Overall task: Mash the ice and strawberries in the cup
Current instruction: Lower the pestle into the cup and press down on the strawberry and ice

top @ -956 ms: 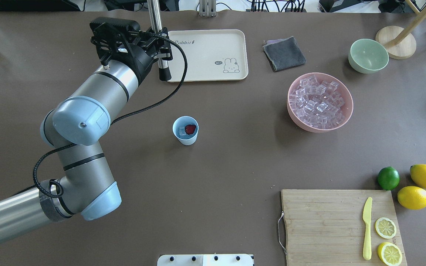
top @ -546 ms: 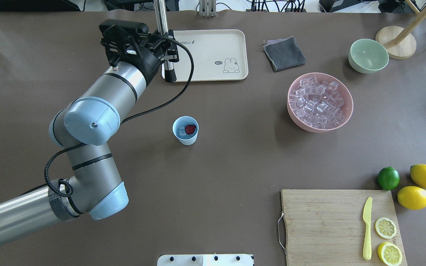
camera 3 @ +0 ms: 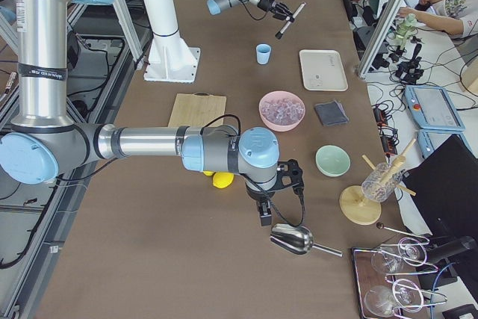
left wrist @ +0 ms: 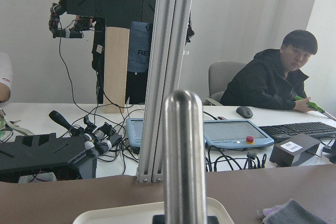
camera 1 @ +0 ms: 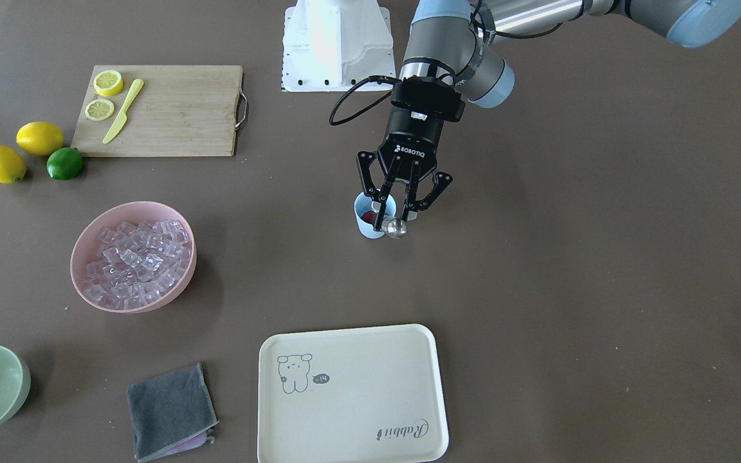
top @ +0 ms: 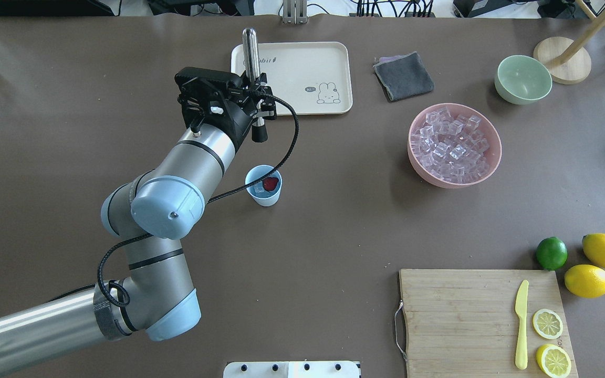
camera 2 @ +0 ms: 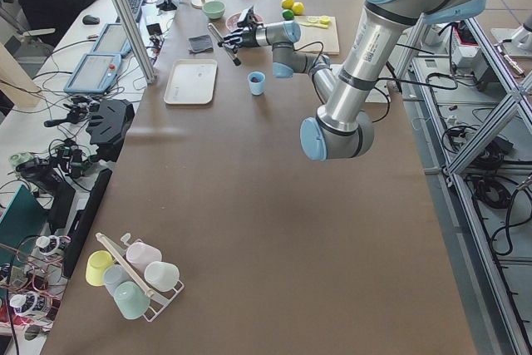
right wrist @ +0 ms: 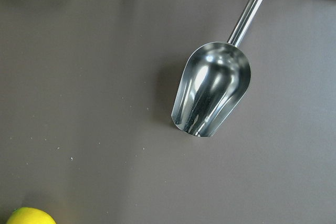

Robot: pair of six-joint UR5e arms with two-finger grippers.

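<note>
The light-blue cup [top: 263, 186] stands mid-table with a red strawberry [top: 270, 184] and a clear ice cube [top: 258, 188] inside. It also shows in the front view [camera 1: 366, 220]. My left gripper [top: 257, 103] is shut on a muddler [top: 251, 52], a silver rod with a black tip, tilted over the table just beyond the cup. In the front view the left gripper [camera 1: 396, 215] overlaps the cup. The left wrist view shows the muddler's rod [left wrist: 184, 156]. More ice [top: 452, 144] fills the pink bowl [top: 493, 157]. My right gripper [camera 3: 264, 218] hangs far off, empty; I cannot tell whether it is open.
A cream tray [top: 302, 79], a grey cloth [top: 403, 76] and a green bowl [top: 523, 80] lie at the back. A cutting board [top: 460, 320] with a knife and lemon slices, a lime [top: 551, 253] and lemons are front right. A metal scoop [right wrist: 212, 90] lies under the right wrist.
My left arm has swung right and toward the cup, carrying the muddler from the tray's left edge to just beyond the cup. The cup and its contents have not moved.
</note>
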